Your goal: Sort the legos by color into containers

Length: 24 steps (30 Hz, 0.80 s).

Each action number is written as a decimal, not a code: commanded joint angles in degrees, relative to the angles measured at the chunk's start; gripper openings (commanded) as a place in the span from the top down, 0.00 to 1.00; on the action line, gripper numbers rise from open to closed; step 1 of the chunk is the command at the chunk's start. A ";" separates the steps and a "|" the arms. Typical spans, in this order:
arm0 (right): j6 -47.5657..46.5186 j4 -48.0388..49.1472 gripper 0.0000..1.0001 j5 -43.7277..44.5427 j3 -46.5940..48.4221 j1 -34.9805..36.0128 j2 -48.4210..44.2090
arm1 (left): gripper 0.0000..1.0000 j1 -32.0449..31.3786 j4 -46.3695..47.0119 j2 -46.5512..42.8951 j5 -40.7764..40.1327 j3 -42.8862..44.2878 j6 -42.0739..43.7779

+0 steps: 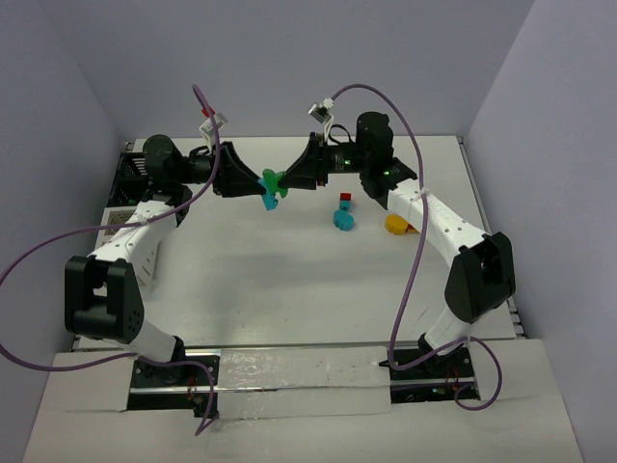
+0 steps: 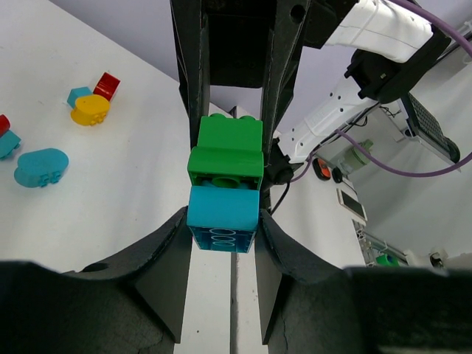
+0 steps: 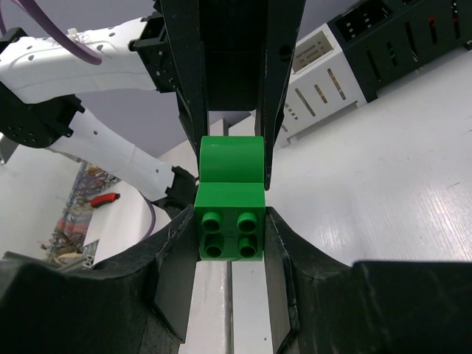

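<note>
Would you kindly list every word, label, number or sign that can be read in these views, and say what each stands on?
No text can be read in any view.
The two white tags by the wrists are too small to read.
The green brick and the cyan brick show no print.

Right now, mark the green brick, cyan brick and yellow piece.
green brick (image 2: 225, 151), left wrist view, middle face.
cyan brick (image 2: 223, 210), left wrist view, plain face.
yellow piece (image 2: 90, 110), left wrist view, rounded top.
</note>
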 commanded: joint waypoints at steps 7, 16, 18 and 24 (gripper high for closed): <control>1.92 2.53 0.49 -1.52 1.44 6.97 1.46 | 1.00 -3.83 -0.51 -0.96 -4.99 3.25 1.62; 2.92 3.26 0.43 -1.95 1.60 6.71 2.11 | 1.00 -3.83 -1.48 -1.79 -4.62 2.70 2.26; 4.84 5.70 0.51 -2.47 0.95 6.42 2.07 | 1.00 -3.83 -1.78 -1.75 -4.45 2.70 2.47; 7.02 7.24 0.87 -2.47 -0.14 4.76 1.76 | 1.00 -3.71 -5.80 -2.48 -4.33 2.55 6.48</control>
